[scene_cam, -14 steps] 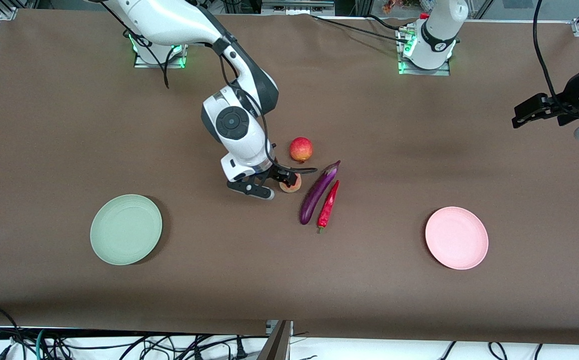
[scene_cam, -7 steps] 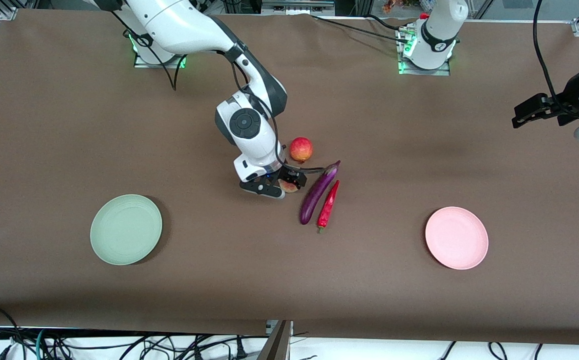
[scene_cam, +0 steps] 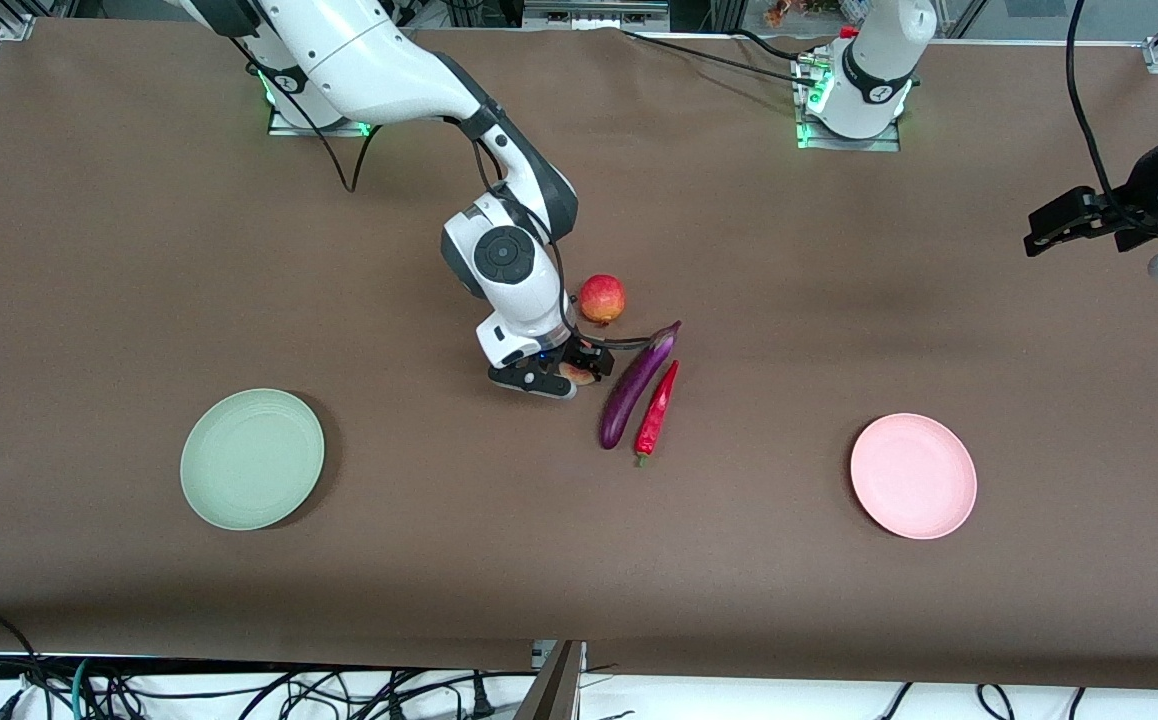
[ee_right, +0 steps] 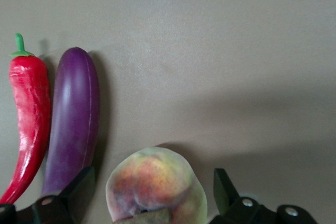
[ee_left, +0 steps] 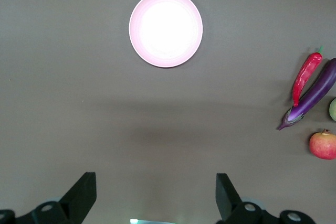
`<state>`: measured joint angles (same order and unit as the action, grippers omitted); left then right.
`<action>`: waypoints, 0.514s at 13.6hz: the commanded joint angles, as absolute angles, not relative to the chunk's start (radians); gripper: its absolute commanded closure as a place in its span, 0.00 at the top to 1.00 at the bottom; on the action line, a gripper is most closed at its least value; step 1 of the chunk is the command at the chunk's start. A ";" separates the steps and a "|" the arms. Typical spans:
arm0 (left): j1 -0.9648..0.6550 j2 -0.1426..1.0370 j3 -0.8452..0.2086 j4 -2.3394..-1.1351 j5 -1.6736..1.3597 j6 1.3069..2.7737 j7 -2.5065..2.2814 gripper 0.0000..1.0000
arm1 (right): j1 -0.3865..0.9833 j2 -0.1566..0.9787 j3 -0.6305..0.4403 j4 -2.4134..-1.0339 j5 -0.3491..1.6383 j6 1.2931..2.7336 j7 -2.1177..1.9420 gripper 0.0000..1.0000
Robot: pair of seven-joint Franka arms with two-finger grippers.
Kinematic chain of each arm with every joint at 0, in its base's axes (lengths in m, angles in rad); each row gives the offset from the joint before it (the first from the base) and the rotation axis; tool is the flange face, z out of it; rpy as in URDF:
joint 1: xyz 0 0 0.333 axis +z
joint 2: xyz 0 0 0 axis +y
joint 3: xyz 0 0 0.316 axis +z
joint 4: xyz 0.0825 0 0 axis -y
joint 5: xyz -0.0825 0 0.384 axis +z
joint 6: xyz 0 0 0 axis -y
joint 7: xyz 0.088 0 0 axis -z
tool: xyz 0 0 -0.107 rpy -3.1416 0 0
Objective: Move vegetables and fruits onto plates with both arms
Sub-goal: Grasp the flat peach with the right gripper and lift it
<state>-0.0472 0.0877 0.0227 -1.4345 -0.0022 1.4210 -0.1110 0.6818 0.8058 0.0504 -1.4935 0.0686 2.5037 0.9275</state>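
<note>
Over the last second, the right gripper [scene_cam: 567,378] had slid toward the left arm's end of the table and settled low over the peach [ee_right: 156,184], jaws spread and released, one finger on each side of the fruit, nothing yet grasped. That placed it ready to close, judging by the straddle. Just beside the peach lay the eggplant [scene_cam: 636,386] with the chili pepper [scene_cam: 657,409] touching alongside, and the pomegranate [scene_cam: 602,298] sat farther from the front camera. Well apart toward the right arm's end rested the green plate [scene_cam: 252,458]; toward the left arm's end, the pink plate [scene_cam: 913,476]. The left gripper [ee_left: 156,198] waited open, high over bare table.
</note>
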 commanded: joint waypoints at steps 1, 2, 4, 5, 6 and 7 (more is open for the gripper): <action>-0.040 0.087 0.017 -1.431 0.002 1.424 -0.104 1.00 | 0.699 0.825 0.040 -1.488 0.052 2.536 0.950 1.00; -0.040 0.087 0.018 -1.431 0.002 1.424 -0.104 1.00 | 0.703 0.830 0.040 -1.488 0.054 2.537 0.951 1.00; -0.041 0.087 0.018 -1.430 0.002 1.427 -0.104 1.00 | 0.709 0.839 0.040 -1.488 0.052 2.543 0.950 1.00; -0.044 0.087 0.017 -1.430 0.002 1.425 -0.104 1.00 | 0.709 0.842 0.040 -1.488 0.052 2.543 0.950 1.00; -0.048 0.086 0.017 -1.430 0.002 1.422 -0.104 1.00 | 0.709 0.845 0.040 -1.488 0.052 2.543 0.950 1.00; -0.048 0.087 0.017 -1.430 0.002 1.427 -0.104 1.00 | 0.712 0.847 0.040 -1.488 0.054 2.543 0.950 1.00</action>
<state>-0.0477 0.0877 0.0214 -1.4345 -0.0022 1.4211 -0.1110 0.6974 0.8380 0.0504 -1.4934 0.0680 2.5286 0.9275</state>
